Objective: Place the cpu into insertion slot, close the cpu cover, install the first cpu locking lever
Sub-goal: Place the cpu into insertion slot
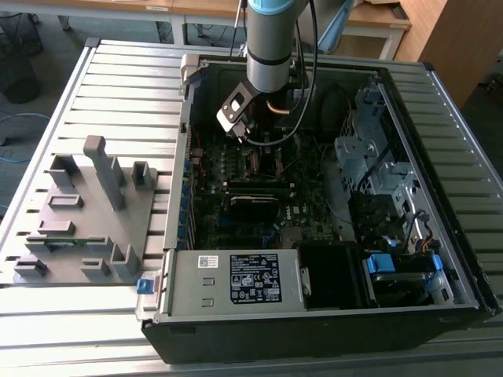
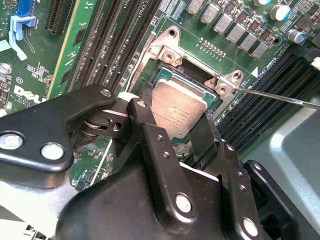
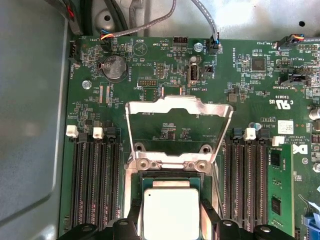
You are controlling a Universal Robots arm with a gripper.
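Closest to the wrist cameras, the black gripper has its two fingers drawn in against opposite edges of the cpu, so we read it as closed on the chip. The cpu's dull silver top faces up. In the first wrist view the cpu lies squarely within the outline of the insertion slot, with the gripper flanking it on both sides; we cannot tell whether the chip is fully seated or held just above the contacts. Just beyond the slot's hinge, the cpu cover is swung open and lies back over the green board, its square window showing the circuitry beneath. In the second wrist view a thin locking lever runs out from the slot's corner bracket, unlatched, crossing above the black memory slots. Rows of memory slots stand on both sides of the socket, and farther along the board we see a round coin battery. In the exterior view the gripper reaches down into the open computer case, which lies on a slatted metal counter. A grey fixture block sits beside the case, towards the exterior view's left.
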